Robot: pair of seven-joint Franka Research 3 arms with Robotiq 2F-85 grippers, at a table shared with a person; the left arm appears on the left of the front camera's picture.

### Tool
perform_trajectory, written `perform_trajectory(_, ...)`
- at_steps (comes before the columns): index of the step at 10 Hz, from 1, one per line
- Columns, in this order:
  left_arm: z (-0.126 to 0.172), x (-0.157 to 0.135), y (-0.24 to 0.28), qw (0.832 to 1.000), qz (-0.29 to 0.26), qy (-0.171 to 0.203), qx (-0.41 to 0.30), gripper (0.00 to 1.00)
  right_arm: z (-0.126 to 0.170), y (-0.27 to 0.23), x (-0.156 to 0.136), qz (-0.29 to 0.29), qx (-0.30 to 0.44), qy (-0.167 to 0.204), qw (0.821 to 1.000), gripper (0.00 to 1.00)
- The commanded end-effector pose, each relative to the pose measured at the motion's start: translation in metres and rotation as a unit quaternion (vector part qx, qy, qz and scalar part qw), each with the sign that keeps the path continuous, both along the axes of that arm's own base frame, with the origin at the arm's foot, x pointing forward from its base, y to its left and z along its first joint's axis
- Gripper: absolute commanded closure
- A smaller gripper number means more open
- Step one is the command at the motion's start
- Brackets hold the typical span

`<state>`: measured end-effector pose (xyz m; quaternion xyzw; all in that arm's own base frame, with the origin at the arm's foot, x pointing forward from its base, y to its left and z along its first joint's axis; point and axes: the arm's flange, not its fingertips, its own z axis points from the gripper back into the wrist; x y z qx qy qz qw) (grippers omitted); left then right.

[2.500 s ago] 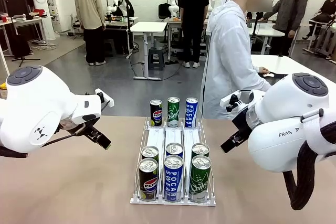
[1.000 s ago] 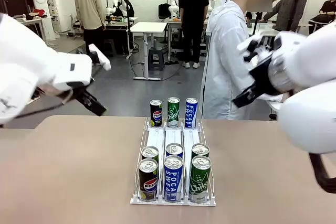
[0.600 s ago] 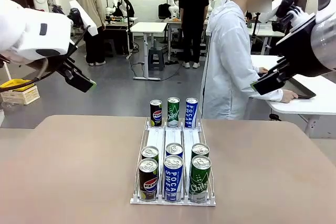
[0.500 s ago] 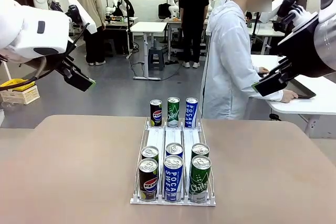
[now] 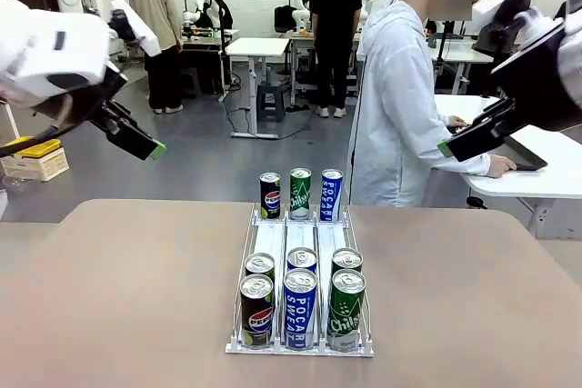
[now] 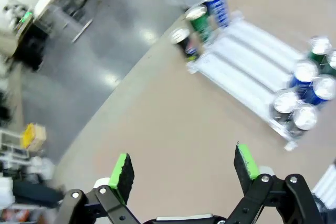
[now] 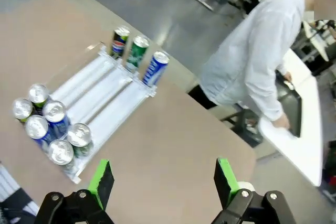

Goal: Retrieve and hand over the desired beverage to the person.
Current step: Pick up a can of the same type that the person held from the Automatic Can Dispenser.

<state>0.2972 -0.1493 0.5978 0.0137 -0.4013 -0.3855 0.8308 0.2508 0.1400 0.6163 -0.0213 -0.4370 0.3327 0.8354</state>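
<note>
Beverage cans stand in a white three-lane rack (image 5: 271, 239) at mid-table. Its far end holds a Pepsi can (image 5: 270, 195), a green Chilsung can (image 5: 300, 193) and a blue Pocari can (image 5: 331, 194). Several more of the same kinds crowd its near end (image 5: 299, 308). The person (image 5: 396, 106) in a white hooded jacket stands at the far side, turned right, hands on a side table. My left gripper (image 5: 153, 144) hangs high at the left, open and empty (image 6: 184, 169). My right gripper (image 5: 450, 147) hangs high at the right, also open and empty (image 7: 164, 181).
The brown table (image 5: 118, 297) lies bare on both sides of the rack. A white side table (image 5: 546, 165) with a dark tray stands at the right behind it. Other people and tables are far back in the room. A yellow box (image 5: 36, 147) sits on the floor at left.
Both arms have risen from low over the table's sides to high above it and swung outward. Over the last half second they barely shift. Both grippers stay open.
</note>
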Motion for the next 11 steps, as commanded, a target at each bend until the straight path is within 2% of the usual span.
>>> perform_trajectory(1, 0.028, 0.004, 0.061, 0.985, -0.075, 0.113, -0.107, 0.0, 0.011, -0.053, 0.006, 0.074, 0.142, 0.077, 0.984, 0.0)
perform_trajectory(2, 0.031, 0.009, 0.086, 0.978, -0.074, 0.141, -0.133, 0.0, 0.01, -0.081, 0.01, 0.075, 0.184, 0.103, 0.975, 0.0)
perform_trajectory(3, 0.033, 0.014, 0.111, 0.974, -0.046, 0.149, -0.163, 0.0, 0.01, -0.107, 0.014, 0.054, 0.222, 0.106, 0.968, 0.0)
perform_trajectory(6, 0.041, 0.027, 0.187, 0.962, 0.024, 0.126, -0.24, 0.0, 0.017, -0.175, 0.003, -0.017, 0.284, 0.072, 0.956, 0.0)
perform_trajectory(8, 0.042, 0.03, 0.213, 0.956, 0.057, 0.115, -0.266, 0.0, 0.02, -0.205, -0.011, -0.044, 0.314, 0.043, 0.947, 0.0)
perform_trajectory(10, 0.041, 0.03, 0.221, 0.948, 0.088, 0.114, -0.284, 0.0, 0.018, -0.215, -0.012, -0.075, 0.307, 0.048, 0.948, 0.0)
perform_trajectory(11, 0.045, 0.025, 0.225, 0.953, 0.07, 0.122, -0.266, 0.0, 0.028, -0.215, -0.011, -0.054, 0.307, 0.041, 0.949, 0.0)
